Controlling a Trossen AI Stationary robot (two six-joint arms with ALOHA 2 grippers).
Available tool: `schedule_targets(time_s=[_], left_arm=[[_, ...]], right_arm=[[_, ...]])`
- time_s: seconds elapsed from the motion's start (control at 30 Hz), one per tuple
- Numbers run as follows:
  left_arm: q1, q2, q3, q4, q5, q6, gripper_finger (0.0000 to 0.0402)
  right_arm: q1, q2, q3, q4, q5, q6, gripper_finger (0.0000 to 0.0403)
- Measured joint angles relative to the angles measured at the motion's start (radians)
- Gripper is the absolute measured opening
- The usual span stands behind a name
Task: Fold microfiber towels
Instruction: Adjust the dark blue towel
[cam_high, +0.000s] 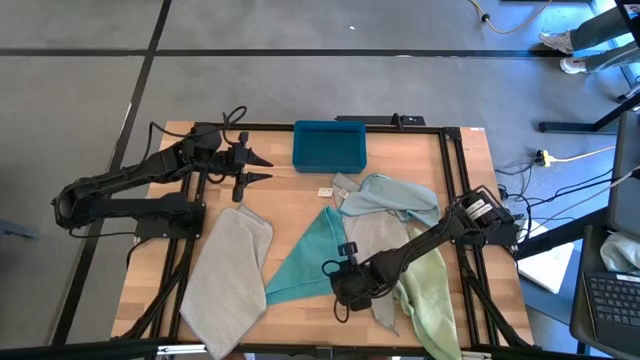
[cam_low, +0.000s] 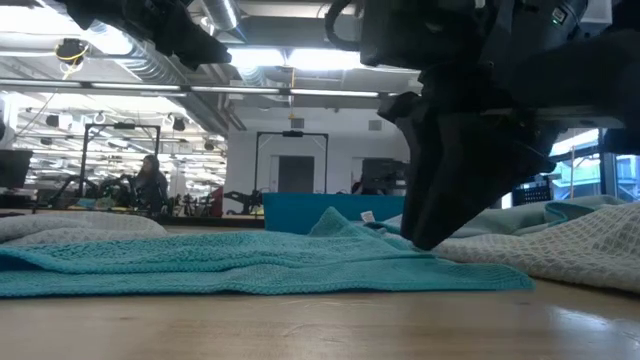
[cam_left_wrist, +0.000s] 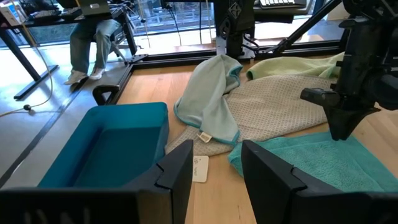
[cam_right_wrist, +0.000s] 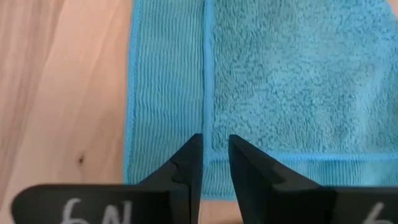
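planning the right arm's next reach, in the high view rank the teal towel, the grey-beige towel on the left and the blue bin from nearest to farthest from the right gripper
From the right gripper, low at the table's front middle:
1. Teal towel: right at the fingertips, spread just to its left.
2. Grey-beige towel: farther left, near the front-left corner.
3. Blue bin: farthest, at the table's back edge, middle.

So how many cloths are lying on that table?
5 show. A grey-beige towel lies front-left, the teal towel at centre, a pale blue towel near the bin, another beige towel under it, and a pale green towel front-right. More could hide beneath.
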Motion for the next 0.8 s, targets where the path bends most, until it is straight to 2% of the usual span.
schedule_targets(time_s=[0.37, 0.63, 0.8], left_arm=[[0.0, 0.0, 0.0, 0.0, 0.0, 0.0, 0.0129], [0.0, 0.0, 0.0, 0.0, 0.0, 0.0, 0.0129], [0.0, 0.0, 0.0, 0.0, 0.0, 0.0, 0.0129]], right_arm=[[0.001, 0.0, -0.002, -0.03, -0.018, 0.014, 0.0078], [0.0, -0.001, -0.049, 0.034, -0.018, 0.012, 0.0076], [0.0, -0.001, -0.05, 0.044, 0.024, 0.008, 0.0076]])
